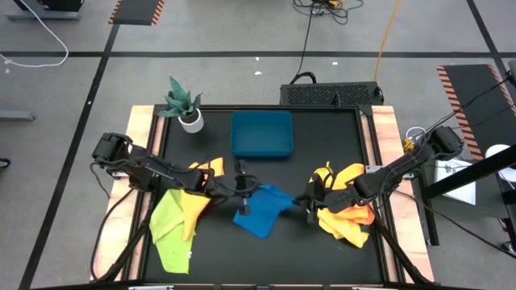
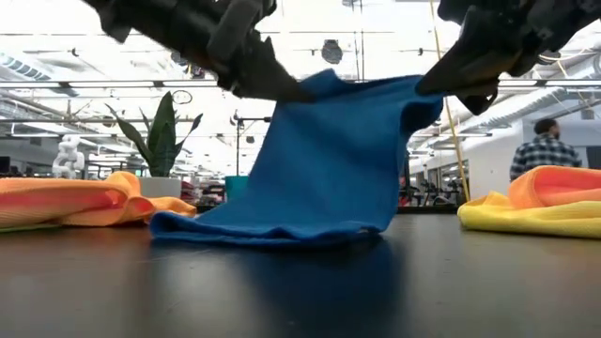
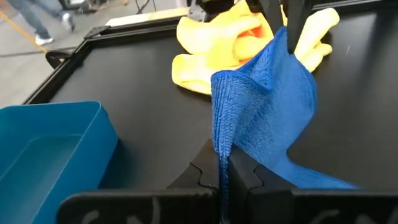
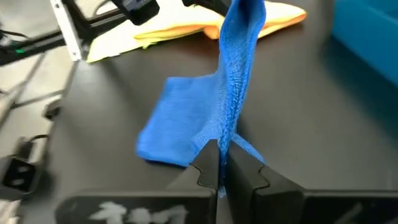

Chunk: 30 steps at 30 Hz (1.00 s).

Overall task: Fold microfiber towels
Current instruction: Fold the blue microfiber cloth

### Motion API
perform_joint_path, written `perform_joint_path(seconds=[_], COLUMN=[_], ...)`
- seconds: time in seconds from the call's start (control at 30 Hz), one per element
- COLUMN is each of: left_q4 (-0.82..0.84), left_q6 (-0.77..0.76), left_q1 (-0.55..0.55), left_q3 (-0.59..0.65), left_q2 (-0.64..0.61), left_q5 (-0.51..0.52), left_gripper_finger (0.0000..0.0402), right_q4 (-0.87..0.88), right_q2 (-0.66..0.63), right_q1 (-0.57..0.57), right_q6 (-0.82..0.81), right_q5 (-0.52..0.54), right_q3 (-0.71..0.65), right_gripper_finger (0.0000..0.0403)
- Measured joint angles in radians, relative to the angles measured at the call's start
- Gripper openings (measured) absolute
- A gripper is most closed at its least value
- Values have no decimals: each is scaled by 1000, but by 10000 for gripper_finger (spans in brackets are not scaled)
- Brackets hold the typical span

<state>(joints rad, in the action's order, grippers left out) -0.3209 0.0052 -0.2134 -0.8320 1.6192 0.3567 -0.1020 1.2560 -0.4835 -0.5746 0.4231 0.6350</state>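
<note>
Left gripper (image 3: 224,177) clamped on one upper corner of soft blue microfiber towel (image 1: 262,209); right gripper (image 4: 219,168) clamped on the opposite corner. Stretched between both at table centre, lower edge draped onto black tabletop (image 1: 322,137) toward 6 o'clock. Rigid blue rectangular tray (image 1: 261,134) at 12 o'clock. Lime green and yellow cloths (image 1: 173,221) heaped at 8 o'clock, yellow-orange pile (image 1: 347,221) at 4 o'clock. Small potted plant (image 1: 184,103) at 11 o'clock.
</note>
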Motion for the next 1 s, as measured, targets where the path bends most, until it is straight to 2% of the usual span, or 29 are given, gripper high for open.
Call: perform_joint_path(seconds=[0.1, 0.27, 0.37, 0.57, 0.8, 1.0], left_q4=[-136, -326, -393, -479, -486, -441], left_q6=[40, 145, 186, 209, 244, 252], left_q1=[12, 14, 14, -18, -104, -147], left_q3=[84, 207, 259, 331, 363, 366], left_q2=[0, 0, 0, 0, 0, 1], left_q5=[-26, -18, -20, -31, -33, -26], left_gripper_finger=[3, 3, 2, 2, 1, 2], right_q4=[-7, -91, -183, -375, -429, -580], right_q2=[14, 73, 132, 252, 322, 408], right_q1=[10, 46, 64, 80, 77, 77], right_q6=[26, 74, 117, 153, 142, 146], right_q5=[28, 17, -40, -180, -220, -290], right_q3=[0, 0, 1, 1, 2, 2], right_gripper_finger=[3, 3, 3, 2, 2, 2])
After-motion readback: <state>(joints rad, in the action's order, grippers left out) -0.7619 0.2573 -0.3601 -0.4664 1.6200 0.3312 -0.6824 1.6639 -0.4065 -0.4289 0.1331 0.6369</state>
